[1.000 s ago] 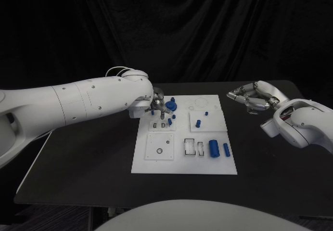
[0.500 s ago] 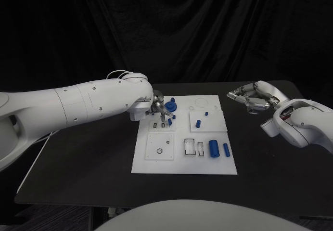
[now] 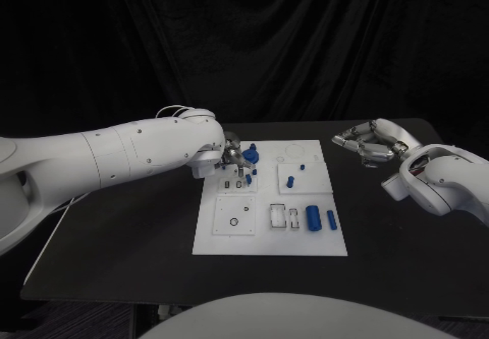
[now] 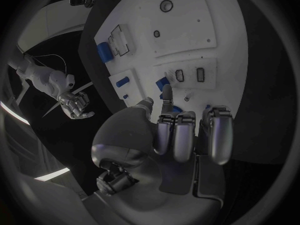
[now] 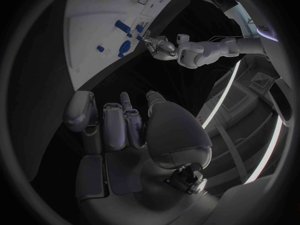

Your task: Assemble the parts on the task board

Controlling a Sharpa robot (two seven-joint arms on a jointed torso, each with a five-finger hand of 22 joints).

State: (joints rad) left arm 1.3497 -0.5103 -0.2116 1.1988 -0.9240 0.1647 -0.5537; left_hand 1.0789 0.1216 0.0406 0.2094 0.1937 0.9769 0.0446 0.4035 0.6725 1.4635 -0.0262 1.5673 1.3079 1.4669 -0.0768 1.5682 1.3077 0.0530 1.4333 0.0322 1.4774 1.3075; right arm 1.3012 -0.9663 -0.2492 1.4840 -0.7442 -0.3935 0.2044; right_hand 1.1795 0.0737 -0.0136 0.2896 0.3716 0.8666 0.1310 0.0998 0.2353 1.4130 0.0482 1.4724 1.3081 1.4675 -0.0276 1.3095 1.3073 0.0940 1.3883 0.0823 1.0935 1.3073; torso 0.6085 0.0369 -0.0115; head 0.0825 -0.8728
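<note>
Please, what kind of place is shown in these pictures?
It is probably a robot test stand or laboratory. A black table stands before dark curtains, and a white task board with small blue parts lies on it. The left hand works at the board.

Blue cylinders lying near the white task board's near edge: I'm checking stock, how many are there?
2: a thick blue cylinder and a thinner blue cylinder beside it, on its right. None seems hidden there.
</note>
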